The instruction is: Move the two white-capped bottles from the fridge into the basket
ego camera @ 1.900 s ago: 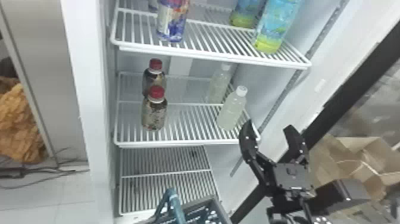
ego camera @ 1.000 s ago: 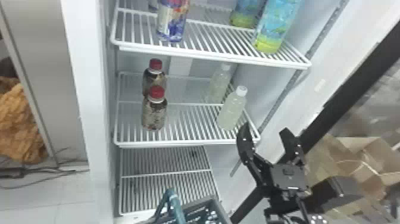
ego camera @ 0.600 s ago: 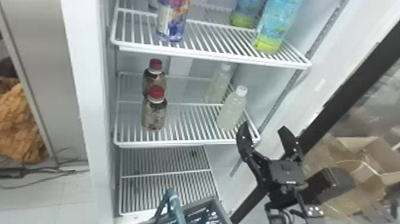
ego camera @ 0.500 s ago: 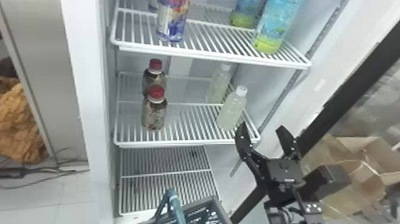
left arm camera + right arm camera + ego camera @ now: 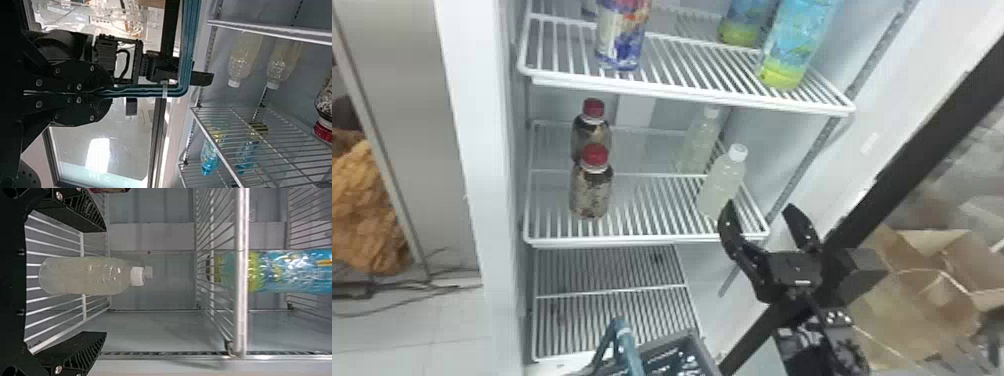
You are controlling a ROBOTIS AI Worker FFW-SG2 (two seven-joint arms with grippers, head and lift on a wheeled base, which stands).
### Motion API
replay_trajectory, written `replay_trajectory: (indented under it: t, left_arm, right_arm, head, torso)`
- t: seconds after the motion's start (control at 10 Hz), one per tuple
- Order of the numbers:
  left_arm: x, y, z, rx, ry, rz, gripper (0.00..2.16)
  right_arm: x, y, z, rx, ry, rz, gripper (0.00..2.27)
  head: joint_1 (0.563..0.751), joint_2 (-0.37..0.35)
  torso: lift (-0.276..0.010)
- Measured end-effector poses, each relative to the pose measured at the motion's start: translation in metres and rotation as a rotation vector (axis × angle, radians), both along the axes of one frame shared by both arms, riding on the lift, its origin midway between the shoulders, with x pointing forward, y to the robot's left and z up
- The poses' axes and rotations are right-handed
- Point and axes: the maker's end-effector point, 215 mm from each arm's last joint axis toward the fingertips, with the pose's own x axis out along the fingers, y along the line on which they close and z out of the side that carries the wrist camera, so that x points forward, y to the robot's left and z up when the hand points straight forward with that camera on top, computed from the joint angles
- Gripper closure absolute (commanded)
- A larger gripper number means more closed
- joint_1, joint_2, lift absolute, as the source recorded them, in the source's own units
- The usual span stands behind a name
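Listed front bottle (image 5: 721, 187) and rear bottle (image 5: 699, 140), both upright on shelf (image 5: 632, 241). Recorded right gripper (image 5: 759, 205) spread wide before shelf, left gripper (image 5: 110, 92) closed on basket handle (image 5: 141, 91) below shelf. Judged both bottles fairly heavy, slightly soft (slippery if damp), best grasped mid-body.

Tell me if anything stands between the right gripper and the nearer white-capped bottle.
Nothing visible stands between the right gripper and the nearer white-capped bottle; the gripper's open fingers face it from the shelf's front side. The other white-capped bottle is behind it.
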Motion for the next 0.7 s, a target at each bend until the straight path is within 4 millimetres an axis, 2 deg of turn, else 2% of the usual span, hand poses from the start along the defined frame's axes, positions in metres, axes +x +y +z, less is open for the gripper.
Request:
replay_trajectory:
  t: [0.4,0.7]
  left_arm:
    - [0.000,0.000,0.000,-0.001,0.000,0.000,1.12]
    - [-0.001,-0.001,0.001,-0.002,0.001,-0.003,1.12]
  right_arm:
    - [0.034,-0.001,-0.030,-0.006,0.054,0.037,0.10]
    - [0.060,0.003,-0.038,-0.001,0.061,0.051,0.10]
  head:
    - [0.695,-0.350]
    - [0.695,-0.350]
  torso:
    - [-0.260]
    - [-0.260]
